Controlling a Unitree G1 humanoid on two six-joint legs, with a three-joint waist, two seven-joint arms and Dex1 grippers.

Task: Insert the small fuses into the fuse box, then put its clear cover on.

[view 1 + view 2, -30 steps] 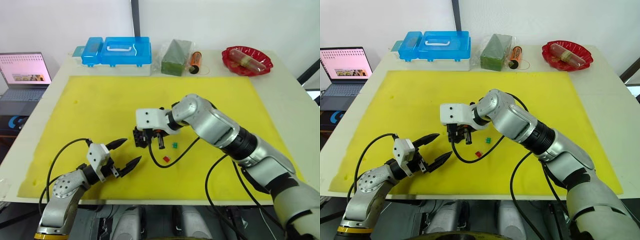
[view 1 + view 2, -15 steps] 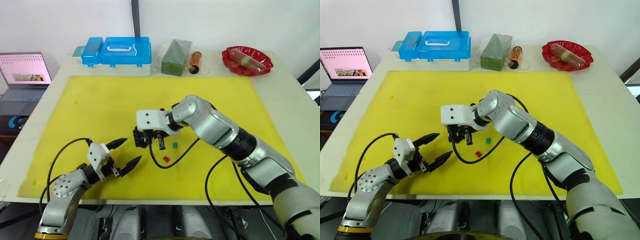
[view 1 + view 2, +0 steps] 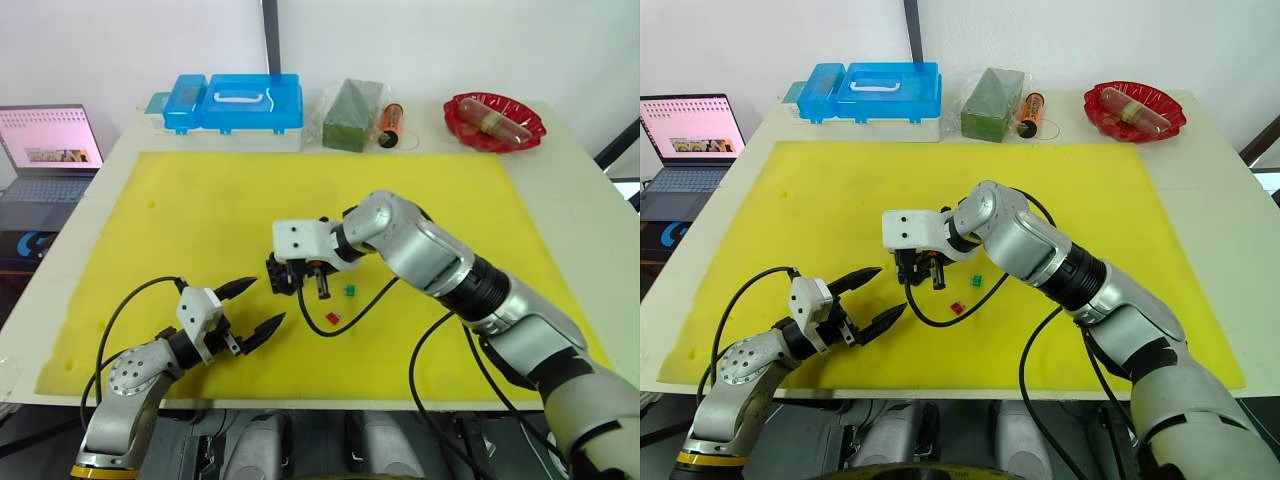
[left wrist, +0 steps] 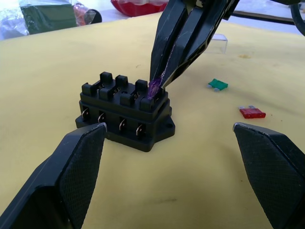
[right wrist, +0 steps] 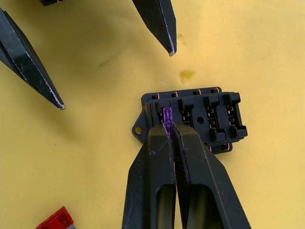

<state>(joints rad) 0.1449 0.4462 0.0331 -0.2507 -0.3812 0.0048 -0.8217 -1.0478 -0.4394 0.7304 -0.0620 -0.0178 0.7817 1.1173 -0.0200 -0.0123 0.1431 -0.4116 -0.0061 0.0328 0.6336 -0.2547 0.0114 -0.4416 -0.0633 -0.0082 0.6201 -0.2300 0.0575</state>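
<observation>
My right gripper (image 5: 170,138) is clamped on 1 purple fuse (image 5: 167,116), seated at an end slot of the fuse box (image 4: 125,112) on the yellow mat (image 3: 200,200). My left gripper (image 3: 246,306) waits spread nearby. The fuse looks light, stiff and slippery (grip its flat faces).
</observation>
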